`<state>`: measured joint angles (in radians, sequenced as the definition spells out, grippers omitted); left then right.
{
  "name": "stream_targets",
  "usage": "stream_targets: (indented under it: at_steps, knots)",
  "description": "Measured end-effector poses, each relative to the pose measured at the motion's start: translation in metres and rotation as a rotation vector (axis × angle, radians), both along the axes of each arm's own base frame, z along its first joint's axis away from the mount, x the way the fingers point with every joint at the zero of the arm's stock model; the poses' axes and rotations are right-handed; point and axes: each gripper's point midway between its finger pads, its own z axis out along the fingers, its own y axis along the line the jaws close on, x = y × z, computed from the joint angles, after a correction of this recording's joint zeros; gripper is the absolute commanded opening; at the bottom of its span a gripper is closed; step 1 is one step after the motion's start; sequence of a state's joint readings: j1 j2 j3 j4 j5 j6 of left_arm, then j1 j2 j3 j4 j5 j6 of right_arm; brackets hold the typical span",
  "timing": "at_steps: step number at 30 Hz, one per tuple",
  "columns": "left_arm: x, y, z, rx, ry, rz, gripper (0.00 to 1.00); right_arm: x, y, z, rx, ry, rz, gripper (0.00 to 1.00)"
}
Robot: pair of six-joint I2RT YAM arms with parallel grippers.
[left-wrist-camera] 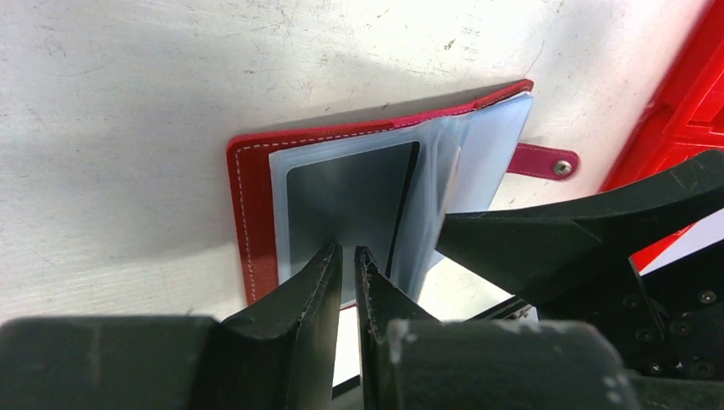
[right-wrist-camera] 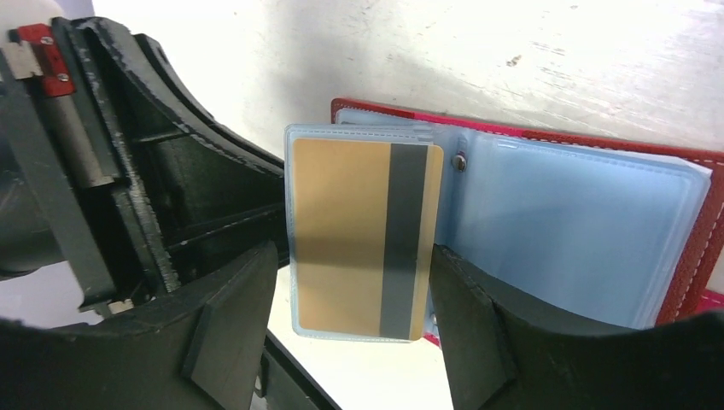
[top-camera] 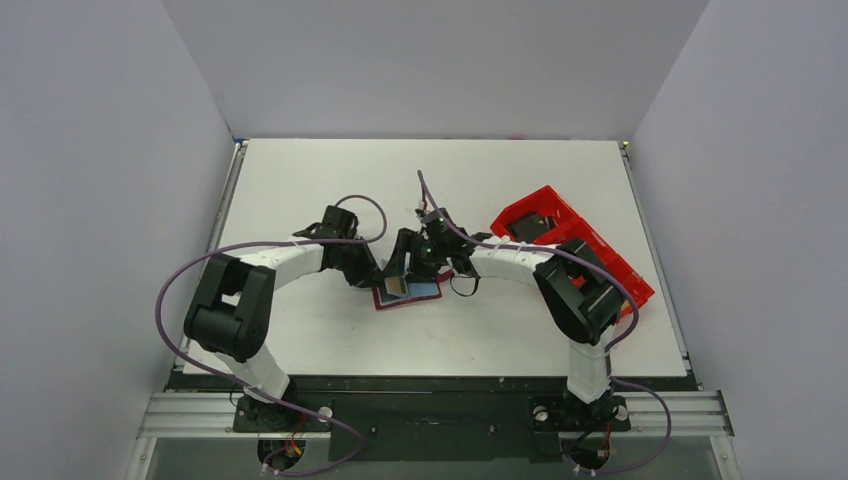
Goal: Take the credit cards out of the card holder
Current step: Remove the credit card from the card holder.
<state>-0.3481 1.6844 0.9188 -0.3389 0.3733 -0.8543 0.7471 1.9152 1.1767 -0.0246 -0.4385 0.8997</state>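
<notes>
Where the arms meet, the left gripper (left-wrist-camera: 347, 252) has its jaws nearly shut and empty against a clear plastic sleeve (left-wrist-camera: 427, 196). The right gripper (right-wrist-camera: 350, 256) has its jaws open astride the tan credit card (right-wrist-camera: 337, 213). The card holder (left-wrist-camera: 248, 205) lies open mid-table (left-wrist-camera: 128, 102), with a red tray (top-camera: 560, 235) beyond.

We see lab test cell: plain grey partition walls (top-camera: 100, 150) round white tabletop (top-camera: 330, 170), alu extrusion rail (top-camera: 200, 410) at near edge, w/ purple cabling (top-camera: 160, 300).
</notes>
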Motion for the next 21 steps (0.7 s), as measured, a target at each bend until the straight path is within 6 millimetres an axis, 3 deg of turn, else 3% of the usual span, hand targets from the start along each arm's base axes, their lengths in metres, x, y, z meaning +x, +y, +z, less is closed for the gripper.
stream_targets:
  at_steps: [8, 21]
  knots:
    - [-0.001, -0.002, -0.001, -0.004, -0.002, -0.003, 0.09, -0.008, -0.014, -0.015, -0.122, 0.004, 0.002, 0.63]
    - [-0.001, -0.008, -0.002, -0.019, -0.004, -0.017, 0.09, -0.014, -0.016, -0.015, -0.154, -0.007, 0.015, 0.63]
